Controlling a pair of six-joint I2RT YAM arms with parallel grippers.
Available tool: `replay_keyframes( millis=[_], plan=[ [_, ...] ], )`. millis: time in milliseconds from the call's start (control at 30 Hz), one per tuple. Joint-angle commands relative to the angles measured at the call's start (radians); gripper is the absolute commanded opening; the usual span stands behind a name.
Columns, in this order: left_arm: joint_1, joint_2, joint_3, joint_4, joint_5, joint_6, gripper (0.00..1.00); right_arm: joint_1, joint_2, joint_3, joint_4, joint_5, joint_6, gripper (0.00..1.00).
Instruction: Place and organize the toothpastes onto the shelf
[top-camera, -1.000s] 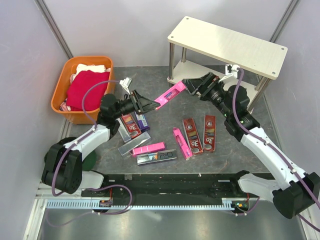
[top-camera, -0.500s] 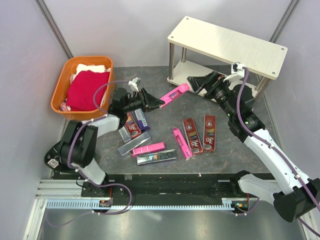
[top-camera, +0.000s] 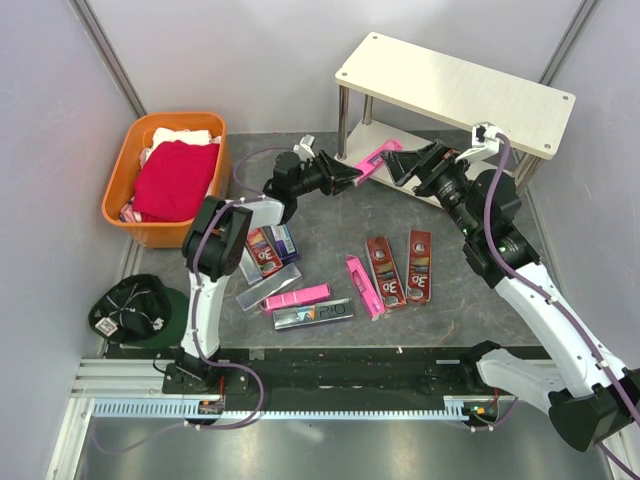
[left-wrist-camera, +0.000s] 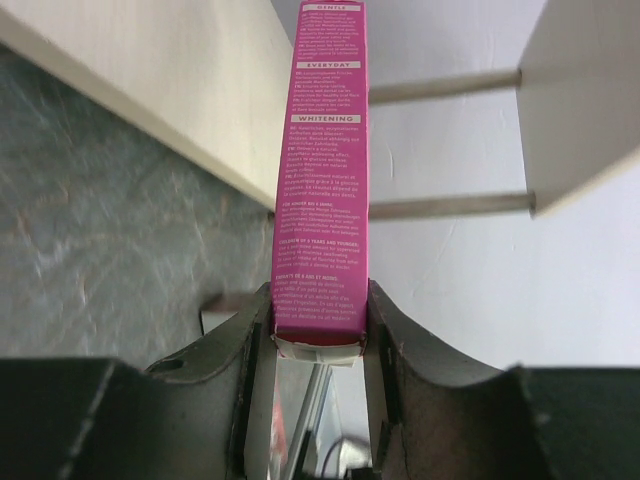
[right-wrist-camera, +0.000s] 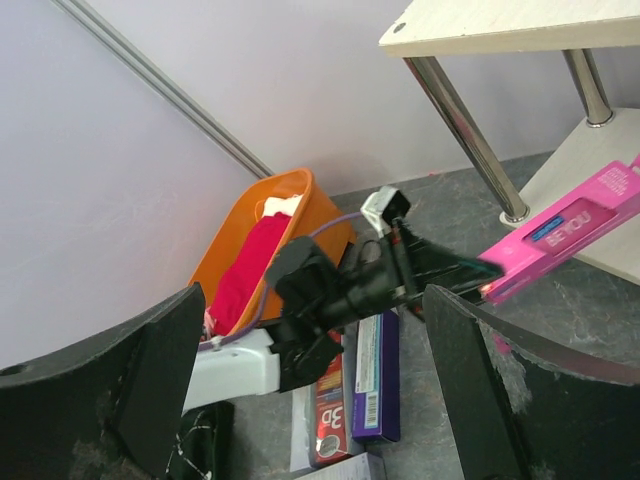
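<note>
Your L tool is clenched on the near end of a pink toothpaste carton. The carton runs straight ahead of it, w/ the far tip at the shelf's lower board. Your R tool is released wide, empty, facing that tip close by.

We see the dark grey tabletop carrying the shelf, an orange basket and several scattered toothpastes.
</note>
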Motion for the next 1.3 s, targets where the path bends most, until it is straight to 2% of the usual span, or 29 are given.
replay_keyframes(
  millis=[0,133,333,533,767,867,900,967,1000,1067,1100,1133,1200,1267],
  plan=[
    [-0.025,0.091,0.181,0.018,-0.131,-0.108,0.02,-0.003,-0.027,0.057,-0.003,-0.017,-0.021,0.98],
    [-0.032,0.184,0.316,-0.042,-0.223,-0.152,0.02,-0.003,-0.037,0.059,-0.012,-0.02,-0.029,0.98],
    [-0.033,0.244,0.411,-0.123,-0.32,-0.195,0.02,-0.003,-0.046,0.056,-0.023,-0.02,-0.034,0.98],
    [-0.027,0.329,0.536,-0.221,-0.325,-0.206,0.07,-0.004,-0.052,0.053,-0.031,-0.018,-0.037,0.98],
    [-0.025,0.384,0.586,-0.279,-0.34,-0.225,0.1,-0.006,-0.055,0.053,-0.04,-0.024,-0.034,0.98],
    [-0.027,0.392,0.596,-0.309,-0.322,-0.218,0.19,-0.006,-0.057,0.048,-0.04,-0.026,-0.031,0.98],
    [-0.027,0.392,0.593,-0.312,-0.311,-0.215,0.27,-0.006,-0.057,0.046,-0.04,-0.028,-0.029,0.98],
    [-0.027,0.384,0.591,-0.338,-0.3,-0.195,0.36,-0.006,-0.055,0.045,-0.04,-0.031,-0.026,0.98],
    [-0.027,0.381,0.591,-0.349,-0.29,-0.185,0.52,-0.006,-0.055,0.043,-0.04,-0.034,-0.026,0.98],
    [-0.027,0.361,0.593,-0.399,-0.282,-0.149,0.68,-0.007,-0.056,0.042,-0.04,-0.035,-0.02,0.98],
    [-0.025,0.352,0.591,-0.419,-0.276,-0.137,0.8,-0.006,-0.058,0.039,-0.04,-0.035,-0.02,0.98],
    [-0.027,0.338,0.588,-0.433,-0.276,-0.108,0.86,-0.006,-0.061,0.036,-0.04,-0.035,-0.017,0.98],
    [-0.025,0.321,0.594,-0.482,-0.268,-0.077,0.95,-0.006,-0.064,0.031,-0.042,-0.035,-0.015,0.98],
    [-0.025,0.3,0.596,-0.503,-0.259,-0.042,0.98,-0.006,-0.067,0.026,-0.042,-0.035,-0.011,0.98]
  ],
)
